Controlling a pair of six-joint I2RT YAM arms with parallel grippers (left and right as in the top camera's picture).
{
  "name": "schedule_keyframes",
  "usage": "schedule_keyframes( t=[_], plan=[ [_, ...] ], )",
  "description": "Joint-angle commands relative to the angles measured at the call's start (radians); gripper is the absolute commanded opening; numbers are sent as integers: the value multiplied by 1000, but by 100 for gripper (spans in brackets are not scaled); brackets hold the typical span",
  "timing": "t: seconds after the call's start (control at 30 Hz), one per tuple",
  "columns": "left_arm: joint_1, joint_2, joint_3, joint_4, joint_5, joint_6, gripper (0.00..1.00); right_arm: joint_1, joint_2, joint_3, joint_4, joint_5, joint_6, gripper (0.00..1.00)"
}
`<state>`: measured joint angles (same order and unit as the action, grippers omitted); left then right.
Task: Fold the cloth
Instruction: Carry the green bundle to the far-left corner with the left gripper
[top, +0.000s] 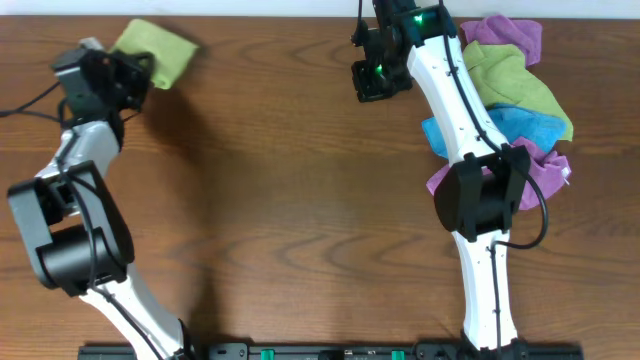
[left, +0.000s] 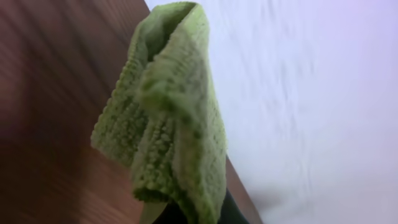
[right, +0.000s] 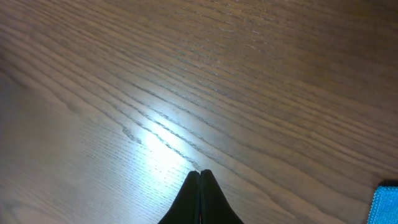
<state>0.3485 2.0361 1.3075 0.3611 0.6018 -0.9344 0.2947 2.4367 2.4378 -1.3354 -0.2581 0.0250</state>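
Observation:
A small green cloth (top: 155, 52) is held up above the table's far left corner. In the left wrist view the green cloth (left: 168, 118) hangs folded from my left gripper (left: 186, 211), whose fingers are shut on its lower end. My left gripper (top: 135, 70) sits right at the cloth's near edge in the overhead view. My right gripper (top: 378, 88) is at the far middle right, above bare wood. In the right wrist view its fingers (right: 200, 177) are pressed together with nothing between them.
A pile of cloths, purple, green and blue (top: 520, 90), lies at the far right beside the right arm. A blue cloth corner (right: 385, 202) shows in the right wrist view. A white wall (left: 311, 93) lies past the table's far edge.

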Motion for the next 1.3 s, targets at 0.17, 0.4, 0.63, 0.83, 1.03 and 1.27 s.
schedule_keyframes(
  t=[0.17, 0.4, 0.63, 0.83, 1.03, 1.27],
  plan=[
    [56, 168, 187, 40, 80, 21, 6, 29, -8, 19, 0, 0, -18, 1],
    [57, 345, 426, 9, 61, -43, 6, 67, -8, 19, -11, 0, -6, 1],
    [57, 421, 445, 13, -73, -135, 6, 100, -8, 19, -27, 0, -3, 1],
    [57, 446, 445, 35, -101, -204, 6, 117, -8, 19, -38, 0, 4, 1],
    [57, 446, 445, 48, -109, -282, 6, 125, -8, 19, -45, -1, 4, 1],
    [57, 446, 445, 47, -104, -312, 47, 132, -8, 20, -52, -1, 4, 1]
  ],
)
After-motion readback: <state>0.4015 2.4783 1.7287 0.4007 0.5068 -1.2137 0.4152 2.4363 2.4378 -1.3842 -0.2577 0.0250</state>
